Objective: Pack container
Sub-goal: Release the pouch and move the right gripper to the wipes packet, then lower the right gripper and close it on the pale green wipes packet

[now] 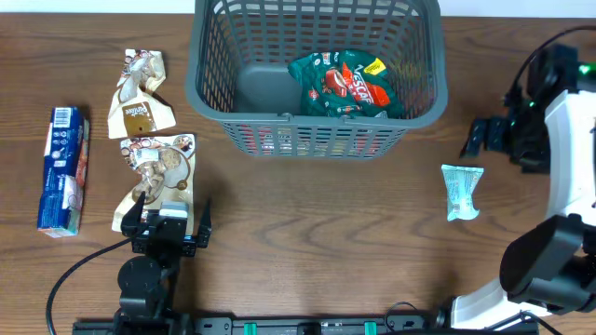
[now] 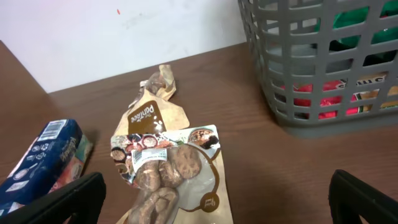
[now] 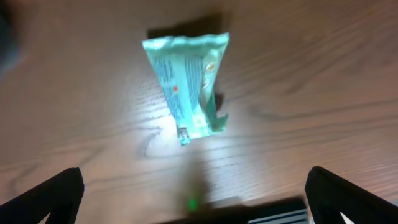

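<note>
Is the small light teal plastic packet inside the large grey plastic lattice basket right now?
No, the small light teal plastic packet lies on the brown wooden table, outside the large grey plastic lattice basket.

Field notes. We recorded the left arm (image 1: 154, 244) as black throughout, boxy at the wrist above a round joint housing, with a black cable (image 1: 84, 263) running from it. The left fingers (image 2: 62, 200) were matte black wedges. The right arm (image 1: 568, 140) wore glossy white shells over black joints, and a small green light (image 1: 585, 67) glowed on it. The right fingers (image 3: 43, 194) seemed black too, though that view was blurred.
</note>
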Motion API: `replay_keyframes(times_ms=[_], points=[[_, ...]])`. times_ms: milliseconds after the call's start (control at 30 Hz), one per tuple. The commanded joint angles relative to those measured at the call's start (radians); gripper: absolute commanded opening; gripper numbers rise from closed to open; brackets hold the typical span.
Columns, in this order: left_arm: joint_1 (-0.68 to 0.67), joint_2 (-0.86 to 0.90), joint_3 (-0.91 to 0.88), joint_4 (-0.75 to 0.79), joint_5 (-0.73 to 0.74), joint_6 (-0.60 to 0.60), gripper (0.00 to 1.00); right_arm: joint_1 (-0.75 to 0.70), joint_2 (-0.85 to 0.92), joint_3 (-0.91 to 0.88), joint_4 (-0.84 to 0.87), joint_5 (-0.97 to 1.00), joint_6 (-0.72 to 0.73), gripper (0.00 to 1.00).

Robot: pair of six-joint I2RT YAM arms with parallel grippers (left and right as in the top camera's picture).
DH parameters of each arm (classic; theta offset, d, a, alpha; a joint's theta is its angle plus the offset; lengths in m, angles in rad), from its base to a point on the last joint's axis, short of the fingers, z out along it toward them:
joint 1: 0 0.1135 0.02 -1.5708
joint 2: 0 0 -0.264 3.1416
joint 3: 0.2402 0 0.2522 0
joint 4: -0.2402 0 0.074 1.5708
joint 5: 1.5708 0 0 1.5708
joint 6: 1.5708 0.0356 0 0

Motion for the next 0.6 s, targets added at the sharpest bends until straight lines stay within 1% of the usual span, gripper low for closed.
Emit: replay_keyframes(times_ms=[0,200,567], points=[[0.004,-0.006,-0.024,-0.006,0.01,0.017,0.99,-0.003,0.005,-0.069,0.022,-0.034,0.0,0.99],[0.004,-0.006,-0.024,-0.006,0.01,0.017,0.99,-0.003,0.005,-0.186,0.077,-0.033,-0.002,0.99],[0.004,-0.006,-0.024,-0.006,0.01,0.017,0.99,-0.003,0.005,-0.317,0.218,-0.033,-0.005,0.99]])
